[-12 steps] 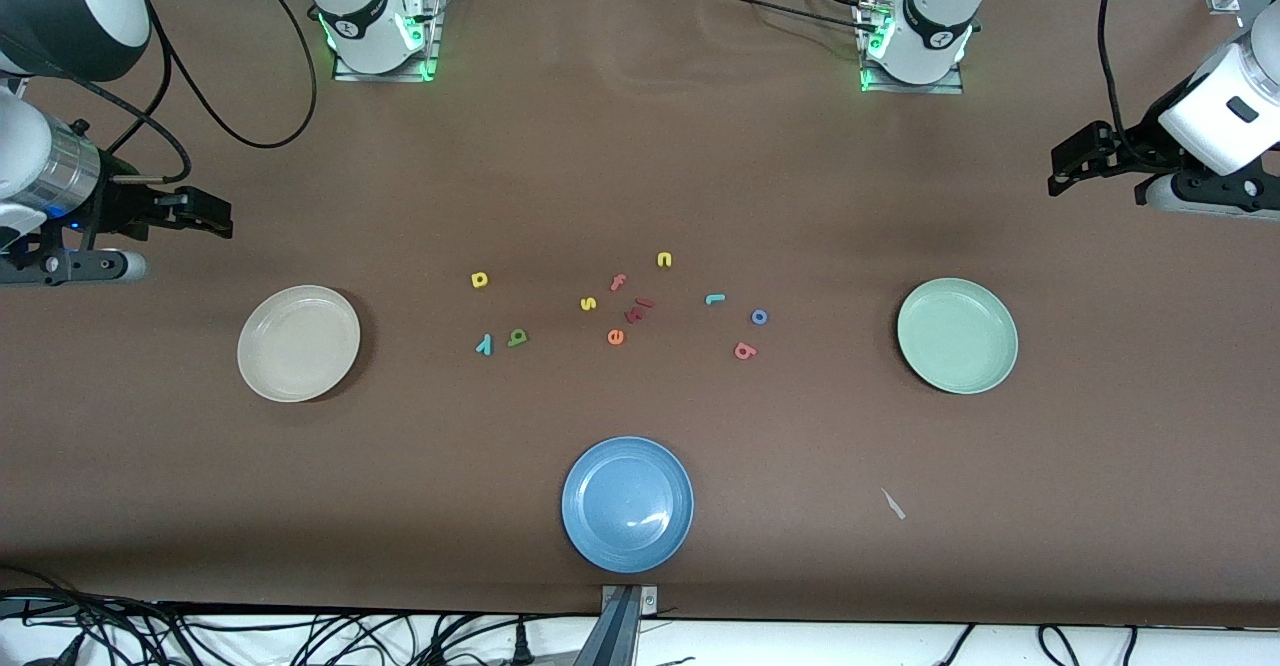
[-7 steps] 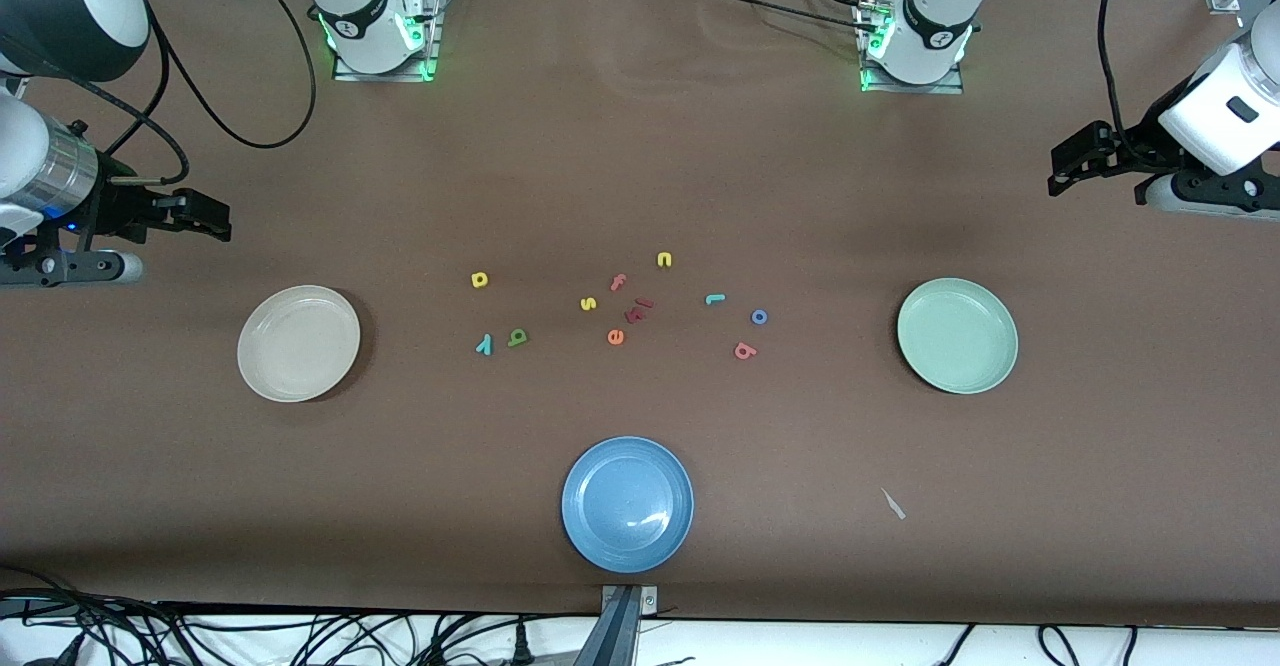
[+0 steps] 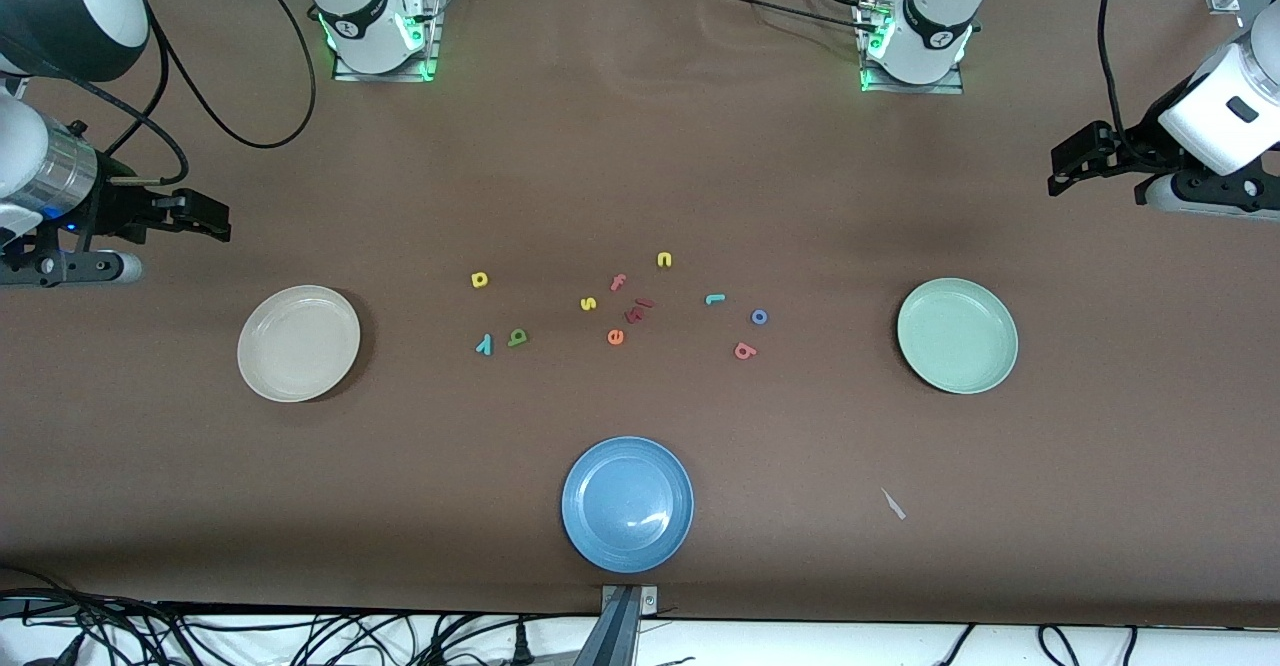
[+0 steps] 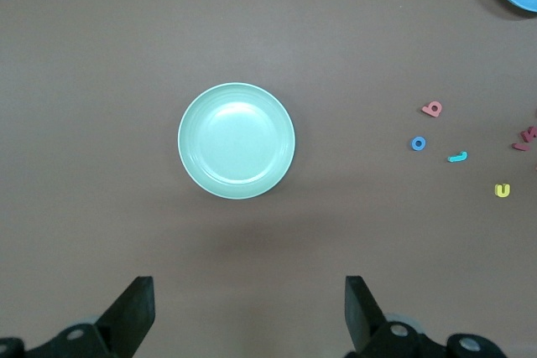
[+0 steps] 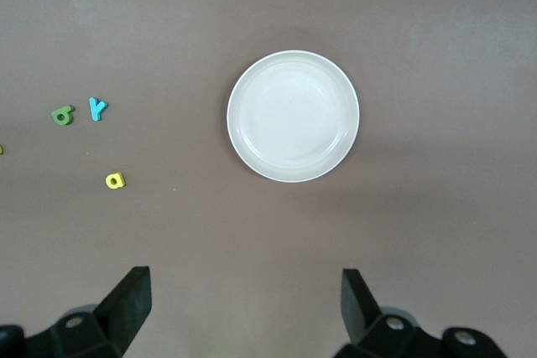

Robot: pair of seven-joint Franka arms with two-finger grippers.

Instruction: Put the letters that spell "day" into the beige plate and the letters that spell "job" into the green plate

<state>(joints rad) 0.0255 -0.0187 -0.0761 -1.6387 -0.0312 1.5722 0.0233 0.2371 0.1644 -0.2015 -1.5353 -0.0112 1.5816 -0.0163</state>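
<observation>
The right gripper (image 3: 215, 217) hangs over bare table at the right arm's end, its jaws spread wide and holding nothing, which the right wrist view confirms. Under and a little toward the middle of it sits the beige plate (image 3: 298, 343), a smooth, shallow, glazed-looking round, empty.

Next come the letters for "day", all lying flat on the matte brown table (image 3: 640, 146) near its centre: the yellow a (image 3: 480, 279), then the teal y (image 3: 484, 345) and the green d (image 3: 517, 337) just beside each other, closer to the front edge. They look like thin foam cut-outs, so I'd judge them nearly weightless, soft and a bit grippy. A pinch across a straight stroke, fingertips brushing the cloth, should serve best; squeeze hard and they may buckle or flick away.

A loose scatter of other letters (image 3: 620, 306) fills the middle, and the blue plate (image 3: 627, 504) sits by the front edge.

Toward the left arm's end lie the "job" pieces: the teal j (image 3: 714, 298), a slim hook, the blue o (image 3: 759, 317), a small ring, and the salmon b (image 3: 744, 350). The ring looks best taken across its outer rim.

The green plate (image 3: 957, 335) is empty too. The left gripper (image 3: 1072, 168) waits over the table's end, jaws wide and empty.
</observation>
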